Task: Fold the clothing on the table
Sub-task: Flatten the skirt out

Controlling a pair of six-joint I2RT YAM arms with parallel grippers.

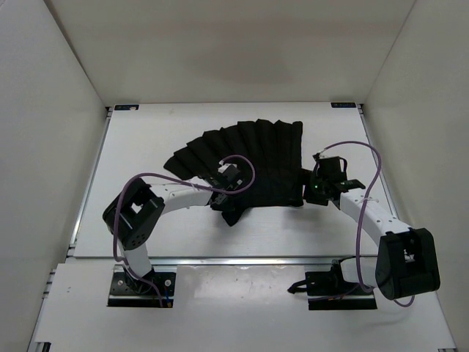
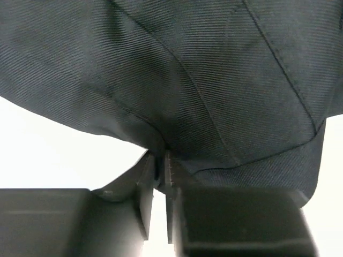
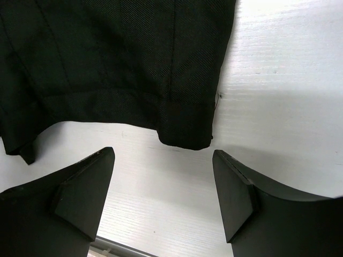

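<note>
The clothing (image 1: 253,158) is a black pleated garment fanned out on the middle of the white table (image 1: 146,147). My left gripper (image 1: 222,199) sits at its near left edge. In the left wrist view the fabric (image 2: 214,80) bunches into a fold that runs down between the fingertips of this gripper (image 2: 162,160), whose jaws stand pressed on it with only a thin gap. My right gripper (image 1: 312,188) is at the garment's near right corner. Seen from the right wrist, it (image 3: 163,160) is wide open, and the hem corner (image 3: 185,134) lies just ahead of the fingers, untouched.
White walls enclose the table on three sides. A metal rail (image 1: 88,183) runs along the left edge and another along the near edge (image 3: 123,247). Purple cables (image 1: 366,158) loop above both arms. Bare tabletop (image 3: 278,80) lies right of the garment.
</note>
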